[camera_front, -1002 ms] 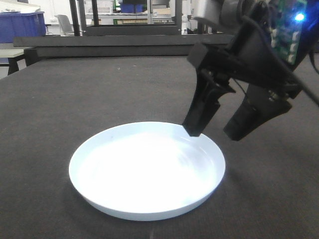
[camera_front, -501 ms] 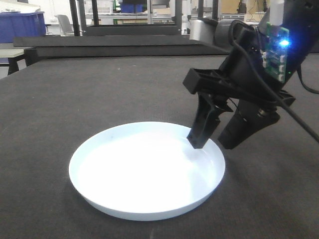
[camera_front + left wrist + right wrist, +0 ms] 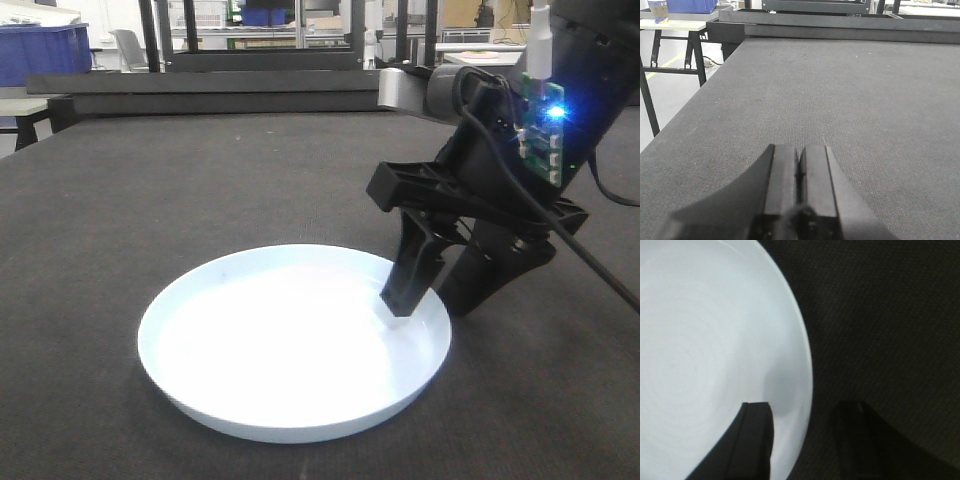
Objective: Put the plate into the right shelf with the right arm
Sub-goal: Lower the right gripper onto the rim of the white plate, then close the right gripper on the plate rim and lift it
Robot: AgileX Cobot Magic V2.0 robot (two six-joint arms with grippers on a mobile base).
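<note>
Since one second ago the right gripper (image 3: pixel 428 304) has come down and tipped steeper. Its left finger (image 3: pixel 410 270) hung above the plate's far-right rim then; the tip now sits low inside the dish. The plate (image 3: pixel 280 350) has not shifted.

Plate position: flat on the dark table top (image 3: pixel 150 200), near edge of the scene, slightly left of centre in the front view.

Plate relative to tool: the gripper stands over the plate's right side. Jaws are spread and straddle the rim, one finger inside the dish, the other outside it over the bare table, just beside the rim. The right wrist view confirms this: the rim of the plate (image 3: pixel 705 355) runs down between the two dark fingers (image 3: pixel 756 440) of the gripper (image 3: pixel 807 440), with a soft shadow on the white surface by the inner one. I cannot tell whether either tip touches plate or table. Nothing is pinched.

Green circuit board (image 3: pixel 545 125) on the right arm shows a lit blue light.

Left gripper (image 3: pixel 799 175): fingers pressed together, holding nothing, pointing over bare table top (image 3: pixel 840 90).
</note>
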